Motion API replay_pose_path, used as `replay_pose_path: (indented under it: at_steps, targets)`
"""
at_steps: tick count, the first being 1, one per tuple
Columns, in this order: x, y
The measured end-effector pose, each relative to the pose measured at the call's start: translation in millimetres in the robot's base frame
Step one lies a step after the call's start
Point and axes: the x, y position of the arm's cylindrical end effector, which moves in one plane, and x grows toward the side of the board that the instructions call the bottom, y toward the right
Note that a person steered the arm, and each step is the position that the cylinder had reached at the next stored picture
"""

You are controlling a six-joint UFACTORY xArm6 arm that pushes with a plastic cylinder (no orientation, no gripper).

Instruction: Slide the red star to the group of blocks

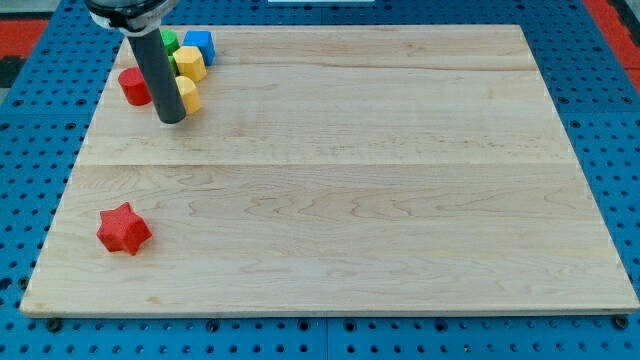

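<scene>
A red star [123, 229] lies alone near the board's bottom left corner. The group of blocks sits at the top left: a red round block [133, 86], a green block [169, 42] mostly hidden behind the rod, a blue cube [200, 45], a yellow hexagon-like block [189, 63] and another yellow block [188, 95]. My tip [171, 120] rests on the board just below the group, between the red round block and the lower yellow block, touching or nearly touching the yellow one. The tip is far above the red star in the view.
The light wooden board [350, 180] lies on a blue pegboard table [610, 120]. The rod's mount [125, 12] shows at the top left. Red strips show at the view's top corners.
</scene>
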Motion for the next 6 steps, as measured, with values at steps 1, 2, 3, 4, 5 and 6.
replay_pose_path:
  at_steps: [1, 2, 3, 4, 5, 6]
  targets:
    - [-8, -2]
    - [77, 8]
    - [161, 16]
    - [209, 17]
    - [222, -19]
    - [185, -62]
